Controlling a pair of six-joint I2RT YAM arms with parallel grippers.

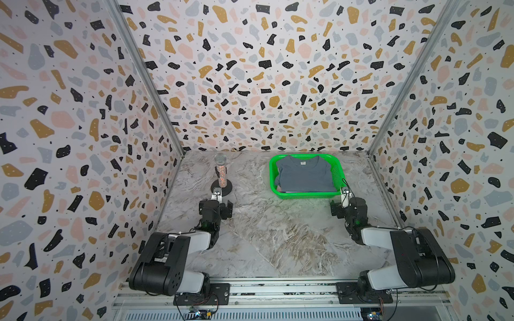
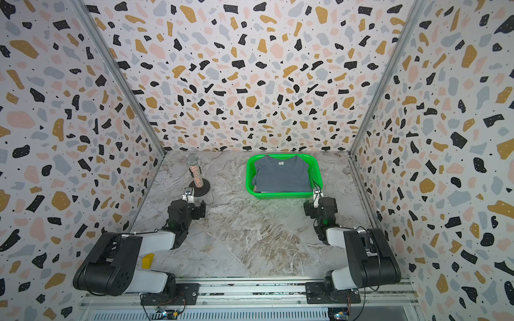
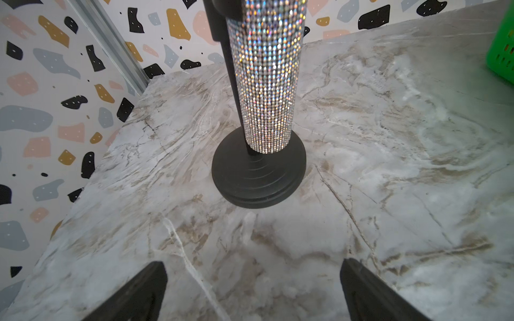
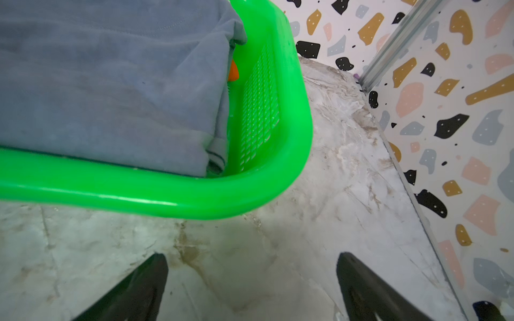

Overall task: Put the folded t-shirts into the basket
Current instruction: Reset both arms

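I count one green basket (image 1: 306, 196), one grey-blue t-shirt (image 1: 304, 175) topmost, one orange cloth (image 4: 233, 71) sliver beneath. The left claw (image 3: 253, 266) and right claw (image 4: 253, 261) both gape empty.

In a top view the table (image 1: 264, 236) lies open low-centre; a microphone stand (image 1: 221, 173) blocks left of centre, the basket (image 1: 306, 195) (seemingly full) right of centre.

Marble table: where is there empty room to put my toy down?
The big bare patch is the middle of the marble-patterned tabletop, between the open black left pincer and right pincer, running back between the sparkly microphone on its black stand and the bright green plastic basket. The basket is crowded: a folded grey-blue t-shirt fills it.
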